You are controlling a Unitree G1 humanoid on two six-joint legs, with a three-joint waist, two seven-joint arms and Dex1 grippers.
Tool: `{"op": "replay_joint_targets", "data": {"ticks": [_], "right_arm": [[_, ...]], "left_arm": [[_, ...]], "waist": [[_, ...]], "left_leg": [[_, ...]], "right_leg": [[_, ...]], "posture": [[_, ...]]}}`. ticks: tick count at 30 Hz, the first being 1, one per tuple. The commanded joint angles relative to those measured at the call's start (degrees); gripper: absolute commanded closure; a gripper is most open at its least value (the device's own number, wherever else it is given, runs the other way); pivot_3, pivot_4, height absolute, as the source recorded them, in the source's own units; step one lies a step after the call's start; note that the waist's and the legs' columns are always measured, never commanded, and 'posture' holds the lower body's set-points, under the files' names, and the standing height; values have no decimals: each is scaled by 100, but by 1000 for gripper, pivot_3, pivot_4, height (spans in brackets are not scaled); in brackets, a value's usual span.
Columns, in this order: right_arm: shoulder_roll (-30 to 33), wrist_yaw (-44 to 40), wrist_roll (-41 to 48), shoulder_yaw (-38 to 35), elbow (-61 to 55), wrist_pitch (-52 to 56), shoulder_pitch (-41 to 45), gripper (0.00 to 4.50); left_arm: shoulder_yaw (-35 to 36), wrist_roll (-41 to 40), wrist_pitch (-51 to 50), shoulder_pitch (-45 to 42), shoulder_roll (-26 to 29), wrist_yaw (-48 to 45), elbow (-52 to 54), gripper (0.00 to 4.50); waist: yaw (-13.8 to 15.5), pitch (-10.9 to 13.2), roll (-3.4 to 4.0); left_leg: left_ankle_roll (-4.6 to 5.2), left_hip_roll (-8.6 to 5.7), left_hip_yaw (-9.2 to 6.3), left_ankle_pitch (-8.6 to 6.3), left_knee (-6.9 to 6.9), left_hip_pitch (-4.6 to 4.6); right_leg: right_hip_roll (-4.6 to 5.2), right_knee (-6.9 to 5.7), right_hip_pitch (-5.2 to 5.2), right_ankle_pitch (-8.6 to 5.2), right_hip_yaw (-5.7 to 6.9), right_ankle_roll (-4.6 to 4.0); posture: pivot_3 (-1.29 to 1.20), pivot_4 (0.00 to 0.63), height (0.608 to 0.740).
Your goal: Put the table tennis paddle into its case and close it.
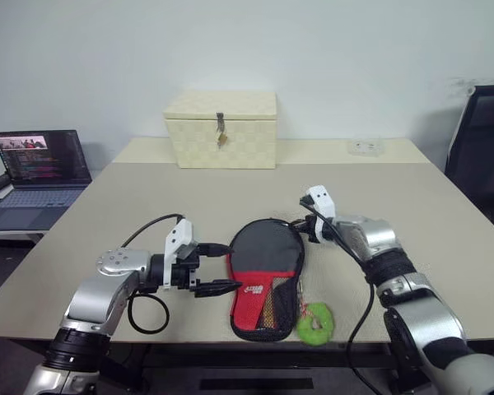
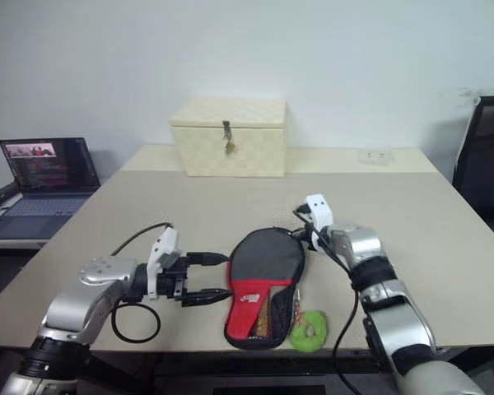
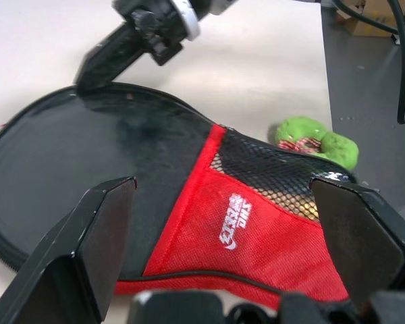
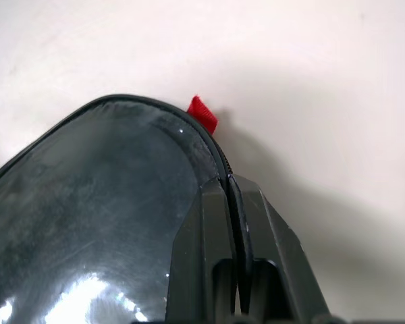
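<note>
You have one case (image 1: 266,276) on the table (image 1: 412,214), lying flat between the two grippers. Its long axis runs from the round black end, far from you, to the red mesh end at the near table edge.

The right gripper (image 4: 231,202) is at the rim of the round end, on its right side. Its fingers are pressed together on the zip edge, just past a red tab (image 4: 203,115). Whether they pinch the zip pull itself cannot be told. The case body extends from this gripper toward the near edge and to its left.

The left gripper (image 1: 218,268) stands fully open and holds nothing. It points sideways at the case's left flank, close to it but apart, level with the seam between the black and red sections.

The paddle cannot be seen as a separate object; judged from the full outline, it is probably inside the case.

The right arm is the nearer one for pulling the zip; the left is placed to steady the case.

Count: one case, one green ring (image 1: 316,322) beside the red end, one cream box (image 1: 221,128), one laptop (image 1: 39,174).
</note>
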State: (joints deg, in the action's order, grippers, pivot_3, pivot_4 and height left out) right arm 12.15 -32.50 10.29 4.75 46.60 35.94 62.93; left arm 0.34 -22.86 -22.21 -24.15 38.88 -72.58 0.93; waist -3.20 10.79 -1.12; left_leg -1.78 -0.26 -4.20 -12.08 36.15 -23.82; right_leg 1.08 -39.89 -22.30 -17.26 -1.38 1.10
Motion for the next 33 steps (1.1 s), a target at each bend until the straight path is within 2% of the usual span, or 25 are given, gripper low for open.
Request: {"op": "replay_joint_targets", "data": {"ticks": [1, 9, 10, 12, 16, 19, 23, 28, 33], "right_arm": [[-111, -197, -135, 40, 280, -393, 284, 4465], [-304, -267, -367, -49, 706, -757, 449, 4465], [-285, -240, -378, -81, 672, -779, 442, 4279], [-229, -202, -348, -184, 546, -757, 422, 3822], [-80, -249, 104, -637, -291, -141, 314, 2549], [49, -384, 857, -1129, -1636, 943, -24, 1536], [603, -568, 1356, -1075, -3700, 2033, -1037, 165], [1896, -1279, 2310, -952, -6192, 3209, -2455, 165], [3000, -1682, 2644, -837, -7403, 3244, -3687, 165]], "left_arm": [[92, -90, 108, -29, 61, 65, 197, 0], [-87, 66, 336, -337, -83, 103, -213, 0], [-128, 100, 390, -415, -127, 99, -320, 0], [-214, 169, 526, -585, -217, 75, -564, 0], [-493, 426, 989, -1077, -503, -59, -1359, 0], [-710, 679, 1456, -1400, -741, -174, -2059, 0], [-899, 957, 1970, -1806, -1109, -261, -3003, 0], [-1060, 1318, 2588, -2274, -1426, -431, -4155, 0], [-1107, 1629, 3139, -2631, -1788, -433, -5154, 0]], "waist": [[-1, 0, 0], [-17, 1, 1], [-13, 1, 1], [-9, 1, 1], [4, 1, 2], [30, 1, 2], [118, 1, 1], [159, 4, 7], [120, 4, 5]], "left_leg": [[0, 0, -1, 0, -2, 0], [-1, 5, 0, 1, -4, 2], [-2, 5, -2, 1, -4, 2], [-3, 4, -3, 2, -3, 2], [-4, -3, -5, 3, -3, -2], [-4, -3, -8, 3, -4, -6], [-4, -4, -14, 2, -4, -10], [-2, -13, -14, 3, 1, -21], [-1, -14, -9, 3, 5, -18]], "right_leg": [[0, 0, 0, -1, 0, -2], [1, -3, -2, -2, -1, -4], [1, -4, -2, -2, 1, -5], [0, -4, -1, -2, 3, -5], [0, -3, -1, -2, 6, -5], [0, 0, -1, -3, 9, -4], [2, 3, 0, -3, 19, -4], [2, 5, -1, -5, 27, -1], [-1, 11, 8, -8, 33, 4]], "posture": [[0, 150, 740], [0, 150, 740], [0, 150, 740], [0, 150, 740], [0, 150, 740], [0, 150, 740], [0, 150, 740], [0, 150, 740], [0, 150, 740]]}}
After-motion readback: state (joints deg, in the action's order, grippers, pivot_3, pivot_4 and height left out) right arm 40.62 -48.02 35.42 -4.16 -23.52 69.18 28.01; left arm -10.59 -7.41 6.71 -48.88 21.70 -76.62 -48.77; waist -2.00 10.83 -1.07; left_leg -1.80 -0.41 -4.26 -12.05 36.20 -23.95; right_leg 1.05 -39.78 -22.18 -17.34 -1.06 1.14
